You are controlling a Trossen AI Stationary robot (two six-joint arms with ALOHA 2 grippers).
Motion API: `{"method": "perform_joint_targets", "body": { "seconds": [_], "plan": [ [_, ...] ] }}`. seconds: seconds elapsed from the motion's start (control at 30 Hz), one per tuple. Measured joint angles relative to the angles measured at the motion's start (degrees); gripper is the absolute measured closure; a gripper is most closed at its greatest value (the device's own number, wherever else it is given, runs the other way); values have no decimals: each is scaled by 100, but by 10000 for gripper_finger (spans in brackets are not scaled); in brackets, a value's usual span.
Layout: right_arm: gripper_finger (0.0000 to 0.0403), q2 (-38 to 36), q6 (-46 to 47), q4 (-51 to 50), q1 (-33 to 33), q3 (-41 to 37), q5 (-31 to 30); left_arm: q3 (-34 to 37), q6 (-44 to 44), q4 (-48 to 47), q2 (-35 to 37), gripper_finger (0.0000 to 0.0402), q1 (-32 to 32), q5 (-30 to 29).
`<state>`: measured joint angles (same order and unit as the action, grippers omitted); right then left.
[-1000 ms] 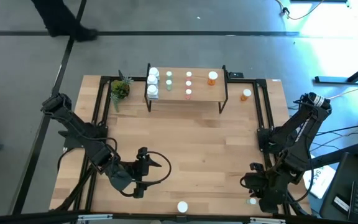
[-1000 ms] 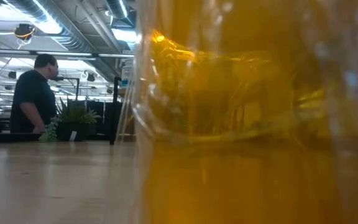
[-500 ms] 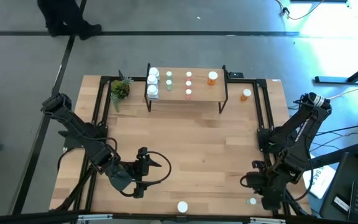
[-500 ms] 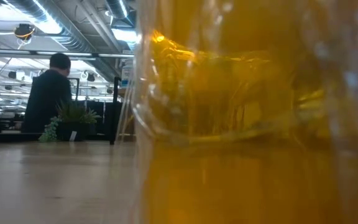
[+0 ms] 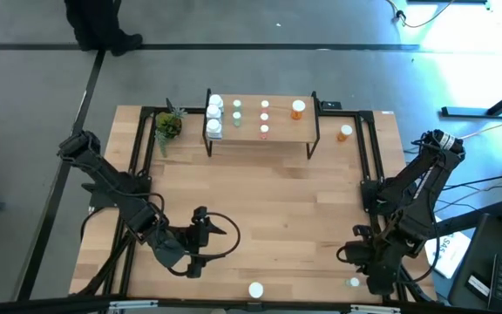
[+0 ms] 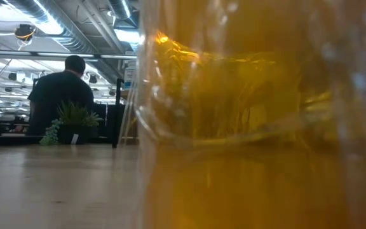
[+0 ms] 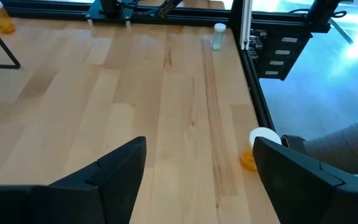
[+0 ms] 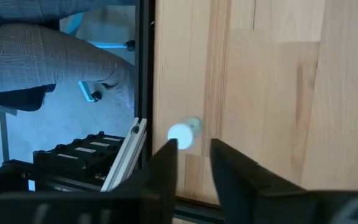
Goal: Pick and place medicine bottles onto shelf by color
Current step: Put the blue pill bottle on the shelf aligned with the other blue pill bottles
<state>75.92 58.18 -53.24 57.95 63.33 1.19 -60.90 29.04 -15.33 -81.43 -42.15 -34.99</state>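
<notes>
The shelf stands at the far side and carries white, pale green, pink and orange medicine bottles standing in rows. A pale green bottle stands at the near right corner of the table. My right gripper hangs just above it, pointing steeply down, narrowly open with nothing between its fingers. An orange bottle stands at the near edge. My left gripper waits wide open at the near left.
Another orange bottle stands on the table right of the shelf. A small potted plant sits left of the shelf. The orange bottle at the near edge fills most of the low view. A person stands beyond the table.
My right gripper has shifted slightly; my left gripper and the bottles have not visibly moved. The person in the room beyond the far edge has walked along.
</notes>
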Motion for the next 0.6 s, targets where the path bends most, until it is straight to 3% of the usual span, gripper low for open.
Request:
{"method": "perform_joint_targets", "body": {
  "seconds": [0.27, 0.6],
  "plan": [
    [216, 202, -329, 6, 66, 0, -29, 0, -15, -2, 0, 111, 0, 5],
    [201, 952, -1668, 150, 398, 0, -2, 0, -13, -2, 0, 111, 0, 12]
  ]
}}
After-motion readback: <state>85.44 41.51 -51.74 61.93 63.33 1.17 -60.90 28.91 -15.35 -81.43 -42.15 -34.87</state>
